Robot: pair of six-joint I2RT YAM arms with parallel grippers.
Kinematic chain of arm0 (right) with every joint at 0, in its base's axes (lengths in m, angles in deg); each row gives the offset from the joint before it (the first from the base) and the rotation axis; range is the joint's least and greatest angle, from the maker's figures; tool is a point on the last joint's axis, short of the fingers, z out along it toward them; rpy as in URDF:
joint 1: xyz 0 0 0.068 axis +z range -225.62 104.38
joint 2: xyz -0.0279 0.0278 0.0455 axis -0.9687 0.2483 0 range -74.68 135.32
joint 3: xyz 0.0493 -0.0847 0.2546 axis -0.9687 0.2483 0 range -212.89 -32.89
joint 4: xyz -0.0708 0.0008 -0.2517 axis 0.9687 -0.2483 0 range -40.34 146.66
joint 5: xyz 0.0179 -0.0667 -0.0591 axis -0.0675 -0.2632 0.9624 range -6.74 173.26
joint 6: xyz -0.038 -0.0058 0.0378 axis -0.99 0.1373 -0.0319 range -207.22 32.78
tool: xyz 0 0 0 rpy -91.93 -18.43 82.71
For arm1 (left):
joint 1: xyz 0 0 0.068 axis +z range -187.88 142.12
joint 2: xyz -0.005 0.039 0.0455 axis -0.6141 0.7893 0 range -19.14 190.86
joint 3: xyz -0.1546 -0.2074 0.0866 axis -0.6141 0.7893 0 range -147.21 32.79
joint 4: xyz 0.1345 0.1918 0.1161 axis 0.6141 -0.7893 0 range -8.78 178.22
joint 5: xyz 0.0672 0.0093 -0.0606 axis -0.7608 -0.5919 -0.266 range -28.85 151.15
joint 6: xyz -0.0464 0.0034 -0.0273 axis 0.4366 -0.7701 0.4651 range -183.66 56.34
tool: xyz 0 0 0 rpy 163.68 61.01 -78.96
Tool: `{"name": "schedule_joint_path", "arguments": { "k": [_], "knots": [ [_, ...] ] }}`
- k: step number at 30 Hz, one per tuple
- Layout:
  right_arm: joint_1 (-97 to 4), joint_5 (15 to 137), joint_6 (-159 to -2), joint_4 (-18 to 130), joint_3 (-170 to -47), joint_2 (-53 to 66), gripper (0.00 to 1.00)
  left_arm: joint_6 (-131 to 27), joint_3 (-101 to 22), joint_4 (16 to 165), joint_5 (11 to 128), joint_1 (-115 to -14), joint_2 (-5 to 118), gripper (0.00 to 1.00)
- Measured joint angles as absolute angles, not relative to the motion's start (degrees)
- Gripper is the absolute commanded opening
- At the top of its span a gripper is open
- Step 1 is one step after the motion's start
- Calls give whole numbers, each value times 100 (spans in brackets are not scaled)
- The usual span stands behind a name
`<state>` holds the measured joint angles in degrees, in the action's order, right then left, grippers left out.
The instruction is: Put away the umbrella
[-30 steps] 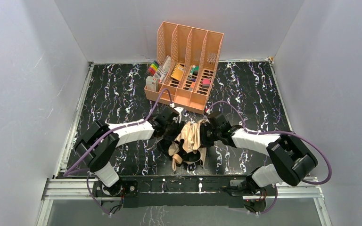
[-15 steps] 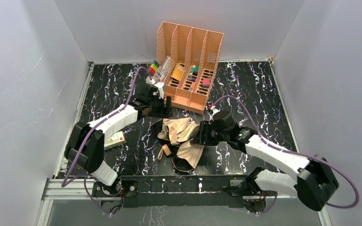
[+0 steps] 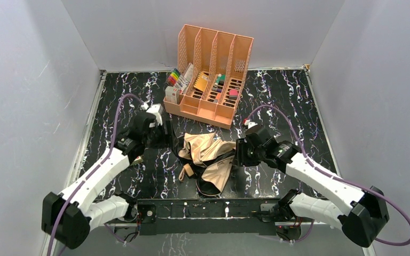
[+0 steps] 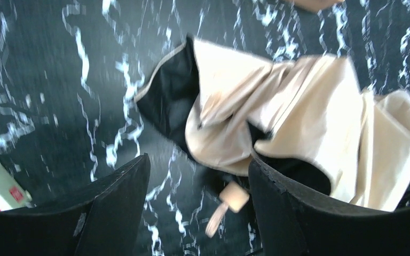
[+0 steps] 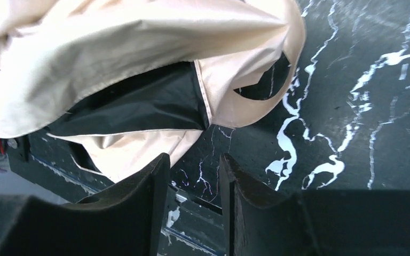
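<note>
- The umbrella (image 3: 209, 157) lies crumpled on the worktop (image 3: 117, 101), near its front edge, between the two arms and just in front of the peach file organizer (image 3: 211, 90).
- Its tan folds are splayed, with black lining showing through.
- The left tool (image 4: 197, 160) hovers at the umbrella's left edge with its jaws spread wide and nothing in them.
- The right tool (image 5: 193, 160) sits at the right edge, jaws only slightly apart and also empty, with bare worktop showing through the gap.
- The step in hand is probably to gather the loose canopy into a tight bundle.
- A small cream piece (image 4: 234, 198) under the fabric may be the handle, though blur leaves that uncertain.
- To do the step well:
  - Pin one side low with one tool and sweep the folds inward with the other.
  - Grip several layers together, not a single flap.
  - Keep clear of the thin ribs.
</note>
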<state>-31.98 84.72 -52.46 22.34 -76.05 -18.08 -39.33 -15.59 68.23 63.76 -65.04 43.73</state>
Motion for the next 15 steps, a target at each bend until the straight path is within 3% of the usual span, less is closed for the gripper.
{"name": "schedule_joint_path", "arguments": {
  "k": [7,15],
  "knots": [
    [-3037,7897,-5180,3394,-6534,-1487,45,-3008,-326,6572,6569,-6513,3267,66],
    [-2066,8181,-4426,5619,-6040,-433,44,-2724,-73,6948,6866,-6539,3429,68]
  ]
}}
